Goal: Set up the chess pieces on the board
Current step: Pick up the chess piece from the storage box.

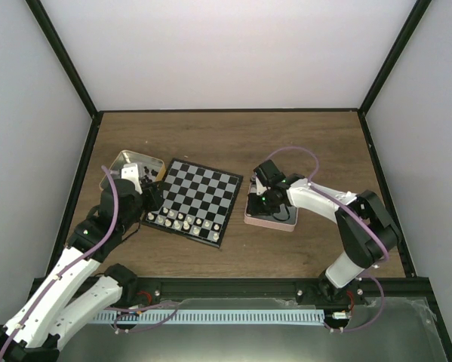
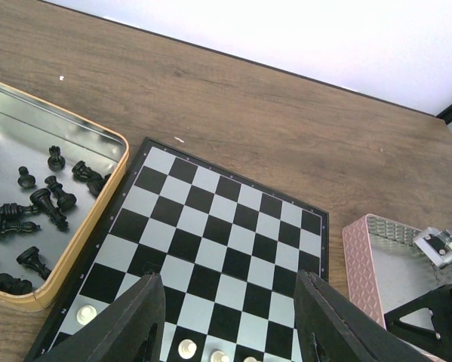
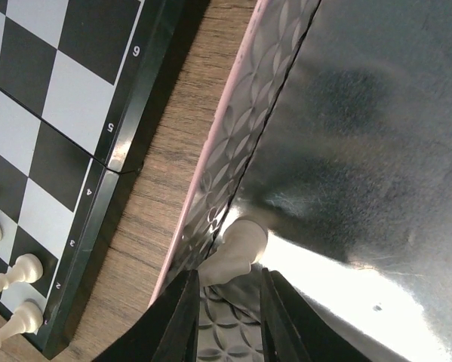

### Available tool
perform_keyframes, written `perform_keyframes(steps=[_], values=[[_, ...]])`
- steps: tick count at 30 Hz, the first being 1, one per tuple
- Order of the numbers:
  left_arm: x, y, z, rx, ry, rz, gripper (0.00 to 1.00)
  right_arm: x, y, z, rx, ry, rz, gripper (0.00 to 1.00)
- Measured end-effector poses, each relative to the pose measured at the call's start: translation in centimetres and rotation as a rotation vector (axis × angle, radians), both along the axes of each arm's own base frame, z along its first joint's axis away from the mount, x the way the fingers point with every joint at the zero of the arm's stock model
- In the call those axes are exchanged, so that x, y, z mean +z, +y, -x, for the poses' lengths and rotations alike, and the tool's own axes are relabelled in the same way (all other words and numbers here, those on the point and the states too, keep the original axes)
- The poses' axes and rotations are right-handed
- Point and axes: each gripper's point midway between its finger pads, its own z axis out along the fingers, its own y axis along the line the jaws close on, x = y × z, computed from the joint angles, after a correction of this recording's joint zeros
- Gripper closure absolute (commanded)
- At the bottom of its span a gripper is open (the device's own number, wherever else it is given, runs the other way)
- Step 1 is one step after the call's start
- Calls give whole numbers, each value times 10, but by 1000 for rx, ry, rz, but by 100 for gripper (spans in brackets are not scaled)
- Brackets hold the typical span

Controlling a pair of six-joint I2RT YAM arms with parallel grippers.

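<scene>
The board (image 1: 195, 197) lies left of centre, and a row of white chess pieces (image 1: 182, 221) stands along its near edge. My left gripper (image 2: 229, 283) hangs open over the near rows of the board (image 2: 218, 226), nothing between its fingers, with white pieces (image 2: 186, 348) just below. Black chess pieces (image 2: 48, 200) lie in the gold tin (image 2: 97, 139). My right gripper (image 3: 226, 275) is down inside the pink tin (image 3: 233, 143), its jaws partly open at a white piece (image 3: 237, 245) lying against the tin's wall.
The gold tin (image 1: 127, 160) touches the board's left side. The pink tin (image 1: 271, 220) sits just right of the board (image 3: 52, 98), with a strip of wood between them. Dark frame rails bound the table on all sides.
</scene>
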Motion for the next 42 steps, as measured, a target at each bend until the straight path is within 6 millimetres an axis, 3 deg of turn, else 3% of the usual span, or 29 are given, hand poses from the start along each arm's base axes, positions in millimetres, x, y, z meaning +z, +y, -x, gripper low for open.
perform_keyframes(steps=[17,30,42], values=[[0,-1,0,-4,0,2,51,-3,-8,-6,-28,-31,50,77],[0,-1,0,-4,-1,3,51,2,-42,-21,-161,-118,202,76],[1,-1,0,-6,-5,6,51,12,-34,-21,-143,-130,148,69]])
